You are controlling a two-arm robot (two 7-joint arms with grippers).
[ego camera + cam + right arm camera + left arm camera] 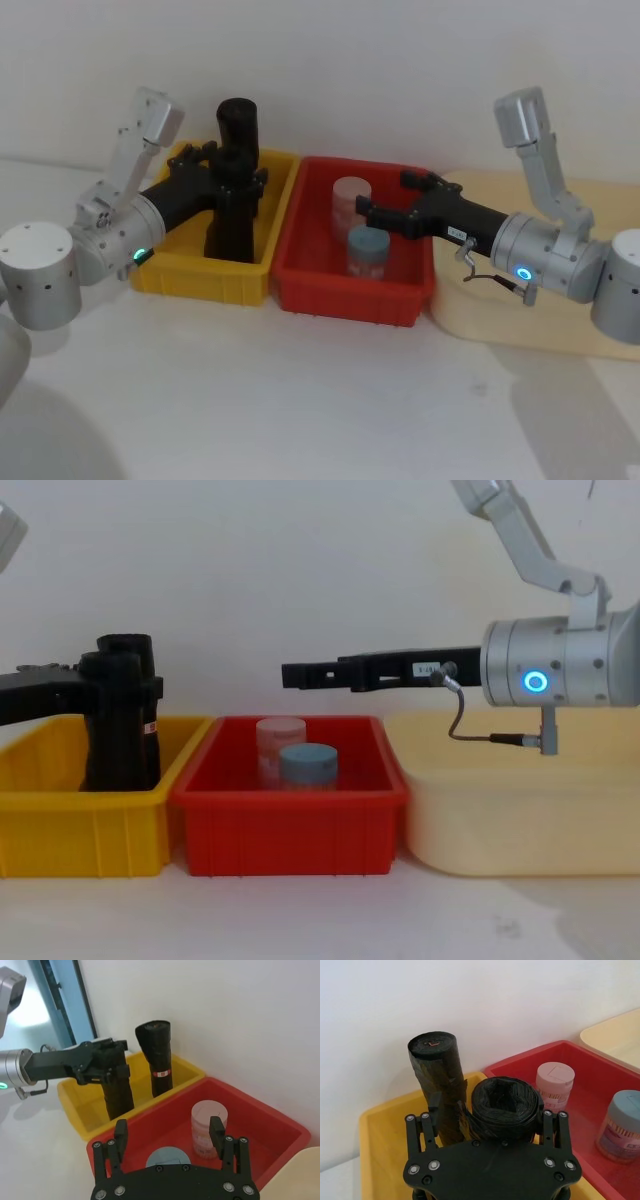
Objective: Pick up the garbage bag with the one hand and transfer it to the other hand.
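In left yellow bin [200, 277], L gripper [487, 1121] jaws wide open around garbage bag [506, 1107]; R gripper [168, 1130] jaws wide open, empty, above red bin [340, 296].

Silver-armed: black left gripper [237, 172] green-ringed, black right gripper [383, 195] blue-ringed.

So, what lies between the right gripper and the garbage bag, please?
In head view, the yellow bin's and red bin's adjoining walls separate the right gripper from the garbage bag.

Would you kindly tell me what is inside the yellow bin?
Two black rolls stand inside the yellow bin: the plain garbage bag, between the left gripper's jaws, and a stickered roll behind it. The bin floor under them is covered.
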